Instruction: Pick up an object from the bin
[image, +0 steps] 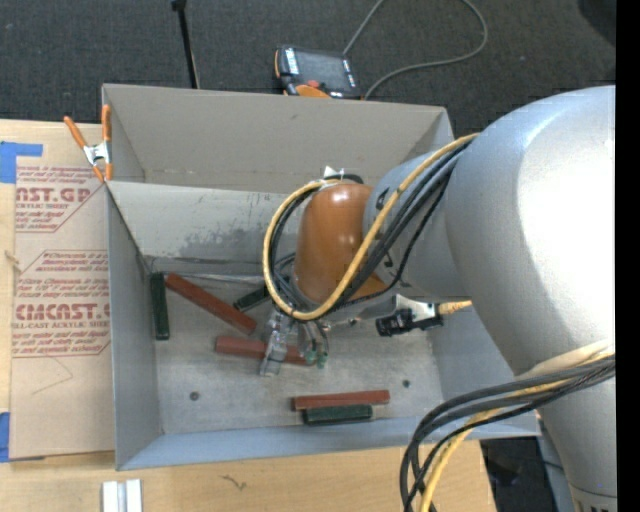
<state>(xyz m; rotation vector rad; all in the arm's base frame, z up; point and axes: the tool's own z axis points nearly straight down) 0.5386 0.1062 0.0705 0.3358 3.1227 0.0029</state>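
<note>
So the big silver arm (530, 250) is reaching in from the right and hogging most of that side of the view. The wrist is wearing a rounded orange cover (335, 240) and is tilting down toward the left. Black and yellow cables (270, 240) are looping around that cover and trailing back along the arm. The pincer (277, 352) is hanging low off the wrist's end, pointing downward, a bit left of the cover.

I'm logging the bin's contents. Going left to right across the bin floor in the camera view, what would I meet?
dark green bar → long red-brown stick → short red-brown bar → gripper → side-by-side pair of strips, red-brown and dark green
</note>
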